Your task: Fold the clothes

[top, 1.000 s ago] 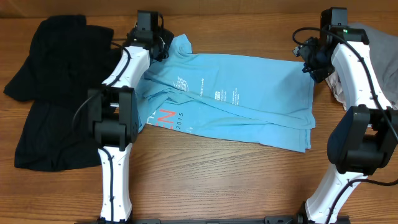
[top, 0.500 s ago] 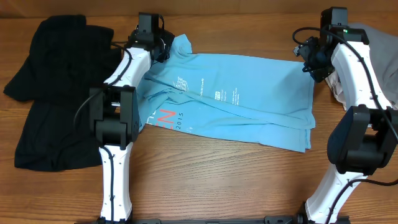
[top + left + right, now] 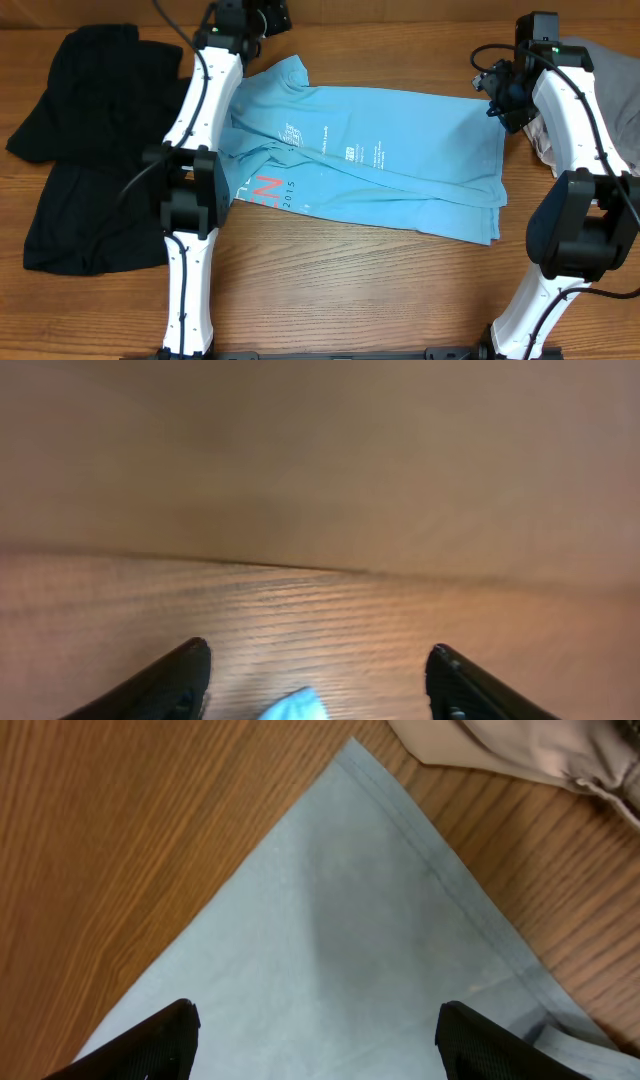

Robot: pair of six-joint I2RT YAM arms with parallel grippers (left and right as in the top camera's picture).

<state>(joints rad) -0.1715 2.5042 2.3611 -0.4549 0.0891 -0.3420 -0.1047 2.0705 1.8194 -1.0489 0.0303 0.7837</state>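
Note:
The clothes, a light blue T-shirt (image 3: 390, 160) with small white text, lie partly folded across the middle of the table. One sleeve (image 3: 290, 72) points toward the far left. My left gripper (image 3: 268, 16) is open beyond that sleeve, near the table's far edge. In the left wrist view the left gripper (image 3: 318, 648) holds nothing, and only a blue sleeve tip (image 3: 295, 707) shows low between its fingers. My right gripper (image 3: 498, 100) hovers open over the shirt's far right corner (image 3: 360, 870). In its wrist view the right gripper (image 3: 315, 1007) is empty.
A black shirt (image 3: 90, 150) is spread out at the left beside the left arm. Grey and beige garments (image 3: 600, 70) are piled at the far right, and the beige cloth (image 3: 520, 750) shows just beyond the shirt corner.
The left gripper has opened, let go of the sleeve, and moved up and away toward the far edge. The right arm has not moved.

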